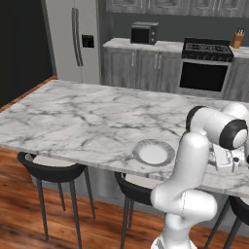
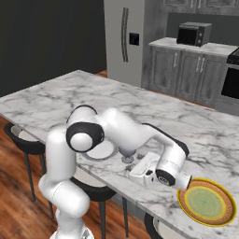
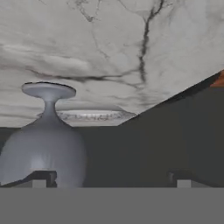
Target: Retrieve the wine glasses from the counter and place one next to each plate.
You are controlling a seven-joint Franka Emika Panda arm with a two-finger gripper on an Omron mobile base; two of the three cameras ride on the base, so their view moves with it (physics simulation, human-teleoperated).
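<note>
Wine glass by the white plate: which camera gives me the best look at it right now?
The hand view: the wine glass looms large there, seen inverted, foot on the marble island, the white plate behind it. The right base view shows just its stem and foot beneath the arm. In the left base view the arm blocks it.

- It was a home kitchen, built around a long marble island (image 1: 87, 121).
- Black stools (image 1: 51, 172) stood tucked under the island's near edge.
- Beyond the island stood a tall steel fridge (image 1: 73, 39) with double doors.
- Beside the fridge ran grey cabinets (image 1: 136, 68) carrying a black microwave (image 1: 143, 33), then a black oven range (image 1: 205, 63) and a knife block (image 1: 237, 39).
- Plates (image 2: 207, 201) lay on the island; wood flooring (image 1: 19, 214) spread below it.
</note>
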